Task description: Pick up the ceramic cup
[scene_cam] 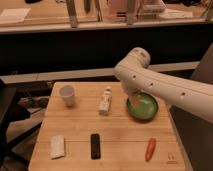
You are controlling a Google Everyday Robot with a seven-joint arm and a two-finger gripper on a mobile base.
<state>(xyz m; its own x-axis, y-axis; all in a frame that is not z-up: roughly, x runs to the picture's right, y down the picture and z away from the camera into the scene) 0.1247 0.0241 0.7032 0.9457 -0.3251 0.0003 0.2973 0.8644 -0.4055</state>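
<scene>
The ceramic cup (67, 95) is small, white and handleless, standing upright at the back left of the wooden table (120, 135). My white arm reaches in from the right. My gripper (133, 101) hangs over the left rim of the green bowl (143, 106), well to the right of the cup. A whitish bottle-like object lies on its side between the cup and the gripper.
A white flat packet (57, 146) lies at the front left, a black bar-shaped object (95, 146) at the front middle, and an orange carrot (150, 149) at the front right. A dark counter runs behind the table.
</scene>
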